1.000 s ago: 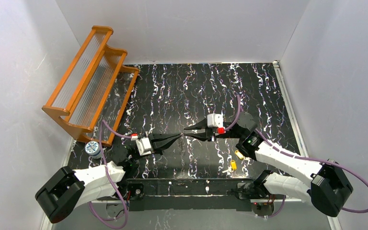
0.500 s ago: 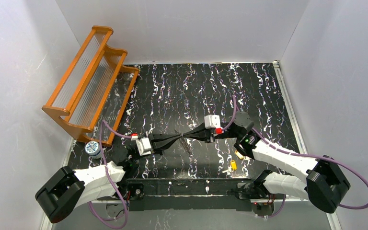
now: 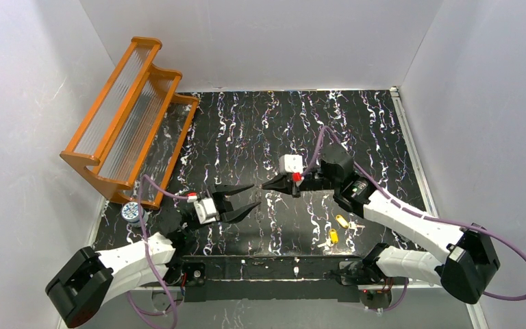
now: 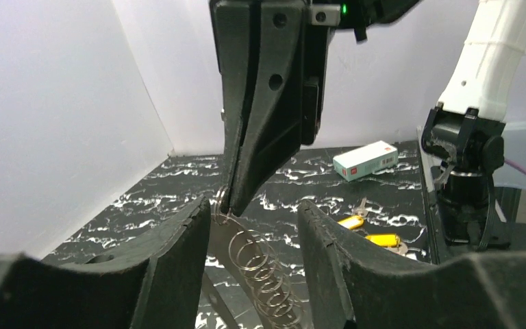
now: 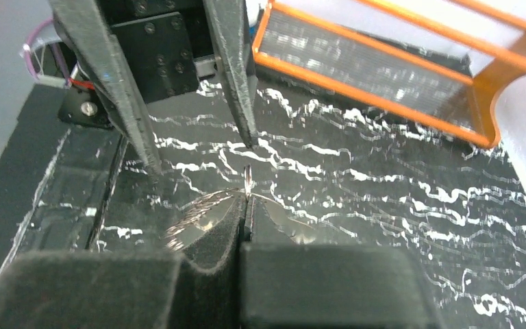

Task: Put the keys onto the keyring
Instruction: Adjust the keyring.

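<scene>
Over the black marbled table (image 3: 246,130) my right gripper (image 3: 268,185) is clenched on a sliver of the keyring (image 5: 247,178), left gripper (image 3: 255,195) gaping just beside, keys (image 3: 342,221) lying apart near my right arm (image 3: 397,223); that thin pinch could slip when a key pushes in.

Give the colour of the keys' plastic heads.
Yellow, on both keys; clearest in the left wrist view.

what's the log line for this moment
left jaws: open, holding nothing | right jaws: shut on keyring | keys: loose on table, not on keyring
</scene>
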### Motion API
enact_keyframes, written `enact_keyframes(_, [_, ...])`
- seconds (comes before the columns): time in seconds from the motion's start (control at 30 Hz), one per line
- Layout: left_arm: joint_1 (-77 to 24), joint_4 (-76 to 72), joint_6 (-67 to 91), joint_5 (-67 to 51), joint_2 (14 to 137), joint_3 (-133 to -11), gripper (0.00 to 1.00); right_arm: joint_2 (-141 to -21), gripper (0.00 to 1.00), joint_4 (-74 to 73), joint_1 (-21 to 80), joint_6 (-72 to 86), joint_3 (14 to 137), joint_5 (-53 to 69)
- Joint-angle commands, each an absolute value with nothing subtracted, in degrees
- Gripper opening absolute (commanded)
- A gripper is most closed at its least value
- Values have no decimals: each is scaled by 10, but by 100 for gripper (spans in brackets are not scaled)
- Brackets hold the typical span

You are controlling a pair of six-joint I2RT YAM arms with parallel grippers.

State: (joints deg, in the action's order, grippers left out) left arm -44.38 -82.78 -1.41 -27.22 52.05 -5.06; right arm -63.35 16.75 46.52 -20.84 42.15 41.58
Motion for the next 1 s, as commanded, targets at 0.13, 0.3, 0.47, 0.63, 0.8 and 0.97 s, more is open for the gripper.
enact_keyframes(0.13, [-445, -567, -114, -267, 492, -125, 49, -686, 1, -122, 466, -331, 545, 359])
enact_keyframes(0.3, [-445, -320, -229, -242, 502, -220, 48, -732, 1, -215, 466, -369, 597, 324])
enact_keyframes(0.47, [-445, -265, -260, -238, 521, -246, 44, -752, 1, -226, 468, -370, 609, 326])
enact_keyframes(0.63, [-445, -278, -260, -274, 553, -255, 34, -759, 1, -220, 469, -368, 610, 337])
enact_keyframes(0.8, [-445, -301, -252, -307, 577, -256, 32, -762, 1, -214, 470, -365, 609, 344])
enact_keyframes(0.97, [-445, -325, -237, -315, 591, -254, 29, -762, 1, -208, 472, -365, 607, 352])
